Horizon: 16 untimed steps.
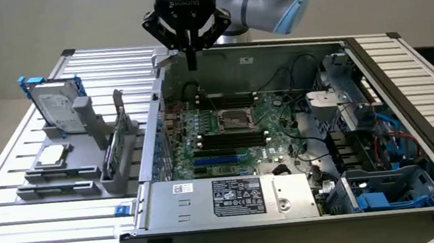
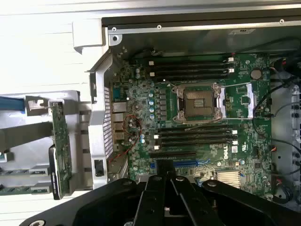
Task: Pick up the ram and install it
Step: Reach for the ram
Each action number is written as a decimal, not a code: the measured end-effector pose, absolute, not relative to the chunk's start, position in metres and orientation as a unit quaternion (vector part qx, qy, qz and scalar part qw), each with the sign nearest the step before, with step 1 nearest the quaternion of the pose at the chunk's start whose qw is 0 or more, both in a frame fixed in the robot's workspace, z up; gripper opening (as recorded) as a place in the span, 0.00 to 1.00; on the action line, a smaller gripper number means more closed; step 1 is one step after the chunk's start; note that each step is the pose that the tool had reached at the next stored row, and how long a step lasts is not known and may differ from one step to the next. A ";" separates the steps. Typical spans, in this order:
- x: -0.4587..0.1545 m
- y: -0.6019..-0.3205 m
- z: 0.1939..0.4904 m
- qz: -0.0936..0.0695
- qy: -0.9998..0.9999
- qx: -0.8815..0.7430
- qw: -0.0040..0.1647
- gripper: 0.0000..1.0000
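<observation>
My gripper hangs above the far left corner of the open computer case, well above the motherboard. Its fingers are pressed together, and I see nothing green between them. In the wrist view the gripper points down over the motherboard, near the blue slot. Black memory slots lie empty on both sides of the processor socket; they also appear as the black slots in the exterior view. The ram is hidden from me.
On the exterior view's left, a grey fixture holds a hard drive, a silver processor chip and a tall green card with a metal bracket. A power supply and cables crowd the case's near and right parts.
</observation>
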State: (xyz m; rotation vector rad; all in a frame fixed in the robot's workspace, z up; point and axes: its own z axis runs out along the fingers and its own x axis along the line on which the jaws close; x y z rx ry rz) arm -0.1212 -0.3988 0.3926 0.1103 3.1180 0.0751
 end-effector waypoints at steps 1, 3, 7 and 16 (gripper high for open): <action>-0.121 -0.399 0.393 0.024 0.999 0.035 0.010 0.11; -0.121 -0.399 0.393 0.024 0.999 0.035 0.010 0.11; -0.121 -0.399 0.393 0.024 0.999 0.035 0.010 0.11; -0.121 -0.399 0.393 0.024 0.999 0.035 0.010 0.11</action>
